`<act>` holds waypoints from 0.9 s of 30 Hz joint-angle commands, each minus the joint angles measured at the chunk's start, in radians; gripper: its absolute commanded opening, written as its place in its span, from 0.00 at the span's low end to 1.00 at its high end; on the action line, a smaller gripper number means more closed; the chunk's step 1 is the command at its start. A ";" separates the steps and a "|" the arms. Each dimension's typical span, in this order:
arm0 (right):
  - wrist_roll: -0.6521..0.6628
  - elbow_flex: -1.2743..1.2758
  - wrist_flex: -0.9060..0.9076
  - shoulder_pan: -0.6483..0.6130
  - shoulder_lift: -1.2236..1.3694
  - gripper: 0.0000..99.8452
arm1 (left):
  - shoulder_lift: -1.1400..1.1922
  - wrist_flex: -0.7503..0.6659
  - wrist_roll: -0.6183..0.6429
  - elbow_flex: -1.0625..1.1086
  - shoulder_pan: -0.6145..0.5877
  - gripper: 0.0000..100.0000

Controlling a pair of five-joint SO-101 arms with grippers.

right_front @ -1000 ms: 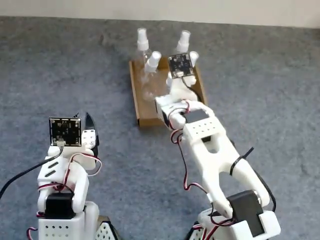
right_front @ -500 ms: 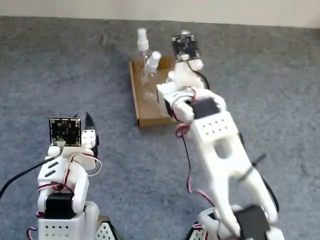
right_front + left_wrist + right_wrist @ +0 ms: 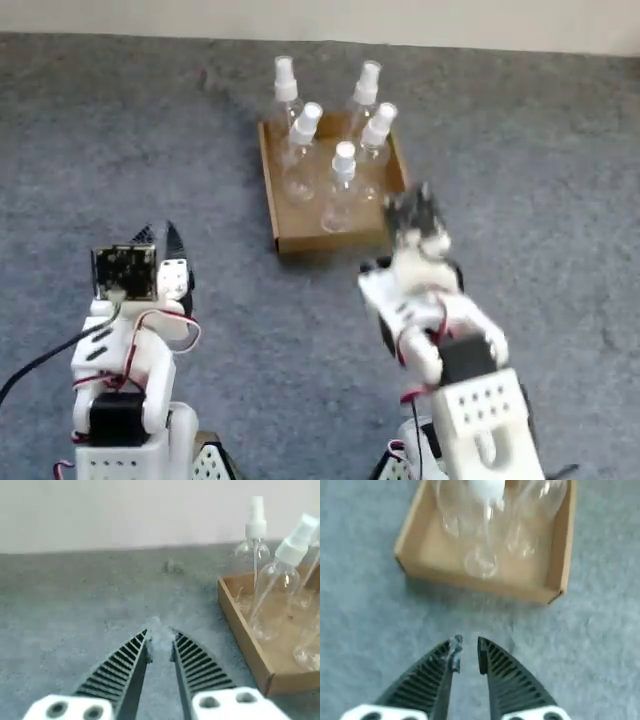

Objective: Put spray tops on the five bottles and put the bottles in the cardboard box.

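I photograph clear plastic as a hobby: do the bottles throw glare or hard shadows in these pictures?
High view: soft, even light; no strong glare on the bottles, and the cardboard box casts only a faint shadow on the carpet. Left wrist view: cardboard shows through the clear bottles. Right wrist view: a faint dark band along the box's near wall, beyond the right pincer.

This looks like a small robotics test bench in a lab or hobby room. Two white plastic arms, the left arm (image 3: 125,385) and the right arm (image 3: 455,350), stand side by side on a counter (image 3: 120,130) covered with grey felt-like cloth. Bare red and black wires (image 3: 172,319) loop along their joints, and an uncovered circuit board (image 3: 125,272) sits on the left wrist. A plain pale wall (image 3: 450,18) runs behind.
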 commanded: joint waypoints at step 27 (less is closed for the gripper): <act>0.279 0.673 0.321 0.262 -0.596 0.01 | -0.035 0.572 -0.002 0.289 -0.236 0.01</act>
